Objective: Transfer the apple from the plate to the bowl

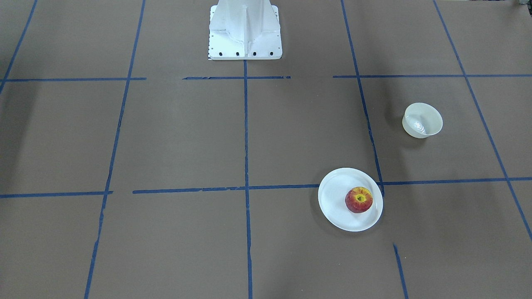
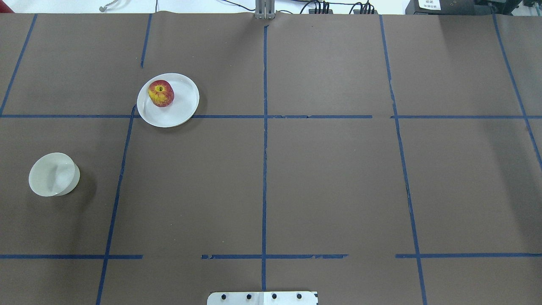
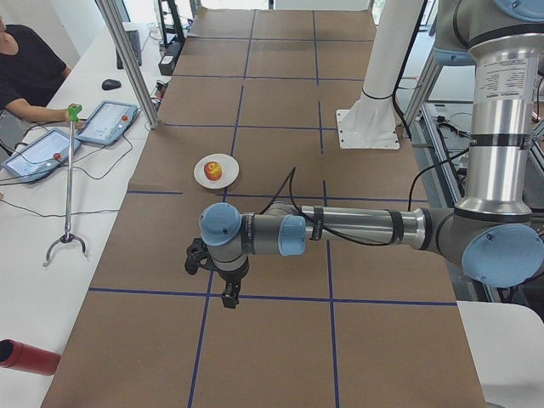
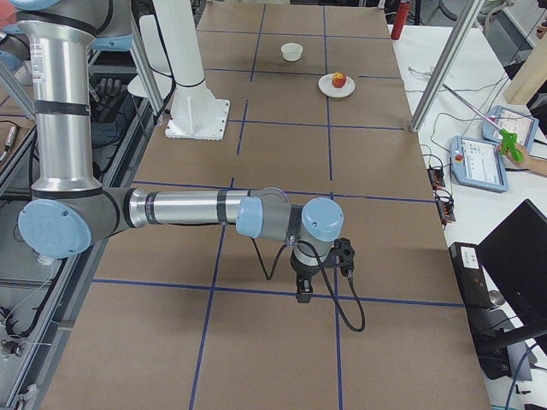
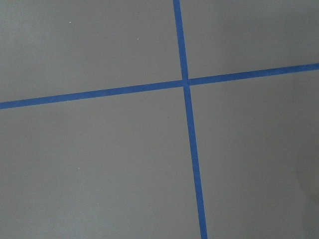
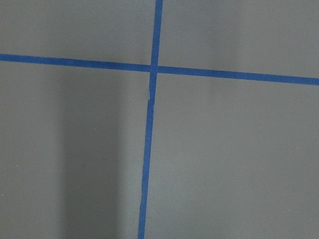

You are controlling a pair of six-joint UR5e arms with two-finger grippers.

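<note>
Overhead exterior view has the apple on the plate at upper left, with the bowl at lower left. The left gripper and right gripper hang well apart from the apple. Whether their fingers are apart or together cannot be told.

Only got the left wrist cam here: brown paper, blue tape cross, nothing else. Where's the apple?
Observer: The apple sits off-centre on the plate, on the robot's left side.
Operator: Bowl?
Observer: The bowl stands empty and upright, apart from the plate, further left and nearer the robot.
Operator: Left tool near either?
Observer: No. The left tool hangs over bare paper, outside the overhead frame, away from both dishes. Open or shut, I cannot tell.
</note>
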